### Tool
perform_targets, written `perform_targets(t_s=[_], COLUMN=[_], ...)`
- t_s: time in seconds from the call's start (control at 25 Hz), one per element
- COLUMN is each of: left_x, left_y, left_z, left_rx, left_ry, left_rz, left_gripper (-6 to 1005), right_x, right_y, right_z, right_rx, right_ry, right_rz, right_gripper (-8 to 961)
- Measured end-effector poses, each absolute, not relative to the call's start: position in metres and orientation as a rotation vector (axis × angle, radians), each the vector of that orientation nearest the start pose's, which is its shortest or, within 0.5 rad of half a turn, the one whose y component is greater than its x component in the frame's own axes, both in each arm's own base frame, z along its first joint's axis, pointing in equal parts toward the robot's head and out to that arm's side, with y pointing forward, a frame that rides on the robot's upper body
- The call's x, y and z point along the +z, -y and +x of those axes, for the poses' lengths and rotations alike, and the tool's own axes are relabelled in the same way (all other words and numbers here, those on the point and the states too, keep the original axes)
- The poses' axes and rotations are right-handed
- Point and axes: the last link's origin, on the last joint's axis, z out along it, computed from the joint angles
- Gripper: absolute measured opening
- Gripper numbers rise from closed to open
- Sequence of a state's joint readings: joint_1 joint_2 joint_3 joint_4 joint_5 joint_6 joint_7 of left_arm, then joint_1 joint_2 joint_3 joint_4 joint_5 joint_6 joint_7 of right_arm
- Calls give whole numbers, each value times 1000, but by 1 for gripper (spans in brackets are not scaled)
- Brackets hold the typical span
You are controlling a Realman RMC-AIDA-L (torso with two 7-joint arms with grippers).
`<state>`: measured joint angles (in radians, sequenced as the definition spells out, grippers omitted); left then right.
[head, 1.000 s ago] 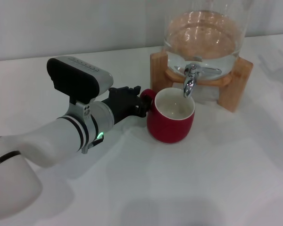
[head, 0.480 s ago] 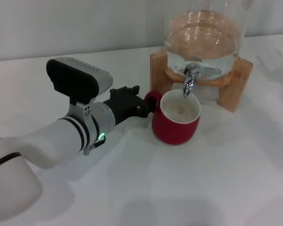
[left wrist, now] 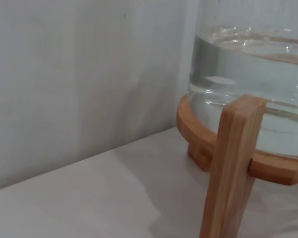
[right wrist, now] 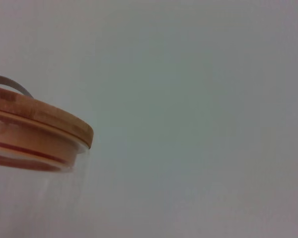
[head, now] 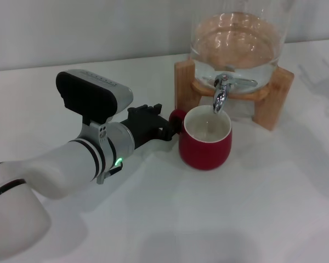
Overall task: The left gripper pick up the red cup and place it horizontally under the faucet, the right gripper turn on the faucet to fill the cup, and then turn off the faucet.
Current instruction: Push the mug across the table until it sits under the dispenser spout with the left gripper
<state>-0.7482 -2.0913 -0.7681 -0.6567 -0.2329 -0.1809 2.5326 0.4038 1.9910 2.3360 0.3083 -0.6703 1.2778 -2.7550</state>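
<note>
While left end effector (head: 163, 125) releases red cup (head: 205, 144) handle, faucet (head: 221, 93) overhangs its rim.

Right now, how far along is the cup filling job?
Done: the red cup stands upright on the table under the faucet. In hand: the left gripper is at its handle. Left: the right gripper is out of view, no water is running, so opening and closing the faucet remain.

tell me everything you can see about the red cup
The red cup is a small, rounded, glossy dark-red mug, ceramic by its look, with a white inside and one loop handle. It stands upright on the white table, its mouth directly below the faucet spout. The handle points toward the left hand, whose black fingers are opening around it. Whether it holds water cannot be told.
</note>
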Motion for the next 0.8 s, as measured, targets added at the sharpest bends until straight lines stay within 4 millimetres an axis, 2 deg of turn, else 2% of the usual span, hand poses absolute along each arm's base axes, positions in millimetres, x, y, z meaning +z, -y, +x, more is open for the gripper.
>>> perform_targets(t_s=[0.8], left_x=[-160], left_y=[-360], left_z=[-161], left_rx=[-456], left_ry=[708], left_rz=[-2405], left_gripper=[546], right_x=[107], right_y=[-345], right_z=[343], right_rx=[740], right_ry=[-248], right_rz=[-1507], right_gripper=[674])
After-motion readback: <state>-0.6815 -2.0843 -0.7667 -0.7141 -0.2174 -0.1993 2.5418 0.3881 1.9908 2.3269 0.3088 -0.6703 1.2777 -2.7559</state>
